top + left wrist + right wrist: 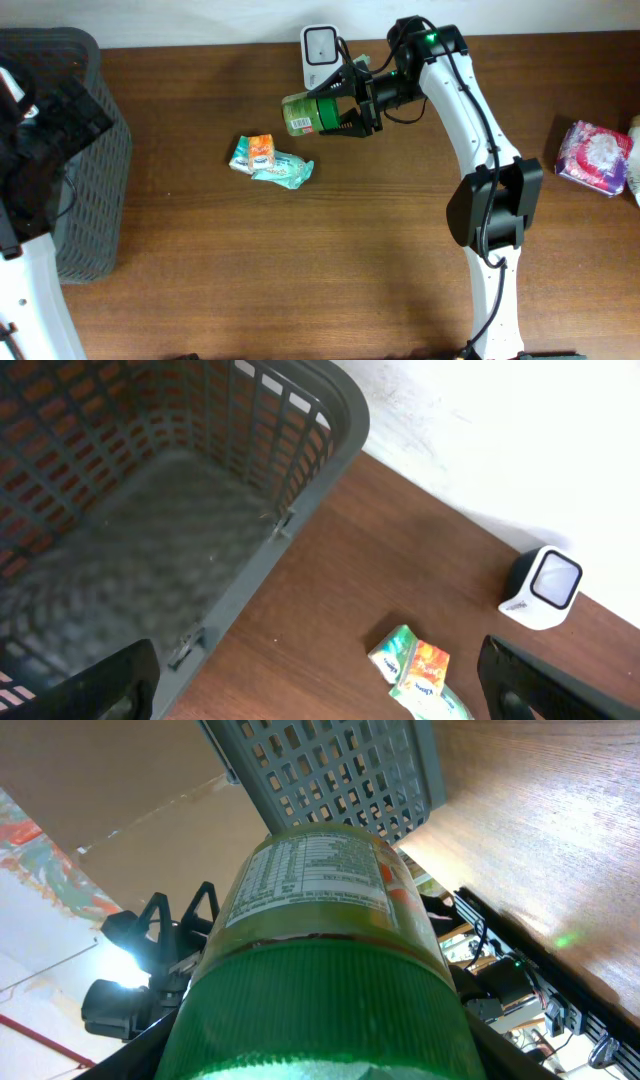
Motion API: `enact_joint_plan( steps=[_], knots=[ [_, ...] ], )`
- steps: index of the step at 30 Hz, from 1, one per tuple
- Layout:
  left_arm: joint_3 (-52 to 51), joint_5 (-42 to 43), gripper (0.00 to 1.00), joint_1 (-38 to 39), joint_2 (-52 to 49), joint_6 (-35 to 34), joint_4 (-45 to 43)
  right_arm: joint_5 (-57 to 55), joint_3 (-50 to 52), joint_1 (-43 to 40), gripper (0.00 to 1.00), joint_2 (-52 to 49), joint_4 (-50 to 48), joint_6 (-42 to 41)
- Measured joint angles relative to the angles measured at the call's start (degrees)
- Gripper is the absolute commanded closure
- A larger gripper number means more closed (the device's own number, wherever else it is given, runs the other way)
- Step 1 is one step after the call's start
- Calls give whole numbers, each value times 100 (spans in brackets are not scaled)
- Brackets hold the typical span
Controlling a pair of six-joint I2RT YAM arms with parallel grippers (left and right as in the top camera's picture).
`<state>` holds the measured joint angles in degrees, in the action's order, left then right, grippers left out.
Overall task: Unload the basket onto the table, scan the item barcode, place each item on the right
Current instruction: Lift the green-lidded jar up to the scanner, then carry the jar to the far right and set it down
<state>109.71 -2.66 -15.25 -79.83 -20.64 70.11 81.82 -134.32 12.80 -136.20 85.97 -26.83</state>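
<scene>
Item: green-lidded cylindrical plastic jar with a pale printed label (305, 112), held on its side above the desk's (300, 270) far edge, just beside the small white box-shaped scanner (319, 50).
Right end effector (350, 108): clenched around the jar at its lid end.
Left end effector (318, 685): released, jaws wide, above the left edge.
Risk: the barcode may face away from the scanner window and not read. Turning the smooth round jar could let it slip, and the lens is close enough to be knocked.
Container: dark grey slatted plastic basket (100, 160) at the left edge, with nothing visible inside.
Loose: teal and orange packets (270, 160) mid-desk.
</scene>
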Motion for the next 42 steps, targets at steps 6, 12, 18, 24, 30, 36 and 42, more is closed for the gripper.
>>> enact_joint_plan(
  steps=[6, 12, 18, 24, 30, 36, 42],
  knots=[
    [0, 2, 1, 0, 0, 0, 413, -846, -2, -26, 39, 0, -706, -2],
    [2, 0, 1, 0, 0, 0, 1016, -5010, 7, 2, 38, -4, -2623, 7],
    [2, 2, 1, 0, 0, 0, 1222, -7040, 7, 278, 43, -7, -4802, 20],
    [2, 2, 1, 0, 0, 0, 1226, -7521, 7, 437, 50, -103, -6015, 4],
    [2, 2, 1, 0, 0, 0, 1224, -7593, 9, 479, 52, -564, -7058, -59],
    [2, 2, 1, 0, 0, 0, 1224, -7906, 9, 769, 52, -654, -7807, -111],
    [2, 2, 1, 0, 0, 0, 1224, -8183, 9, 841, 52, -841, -7960, -127]
  ],
)
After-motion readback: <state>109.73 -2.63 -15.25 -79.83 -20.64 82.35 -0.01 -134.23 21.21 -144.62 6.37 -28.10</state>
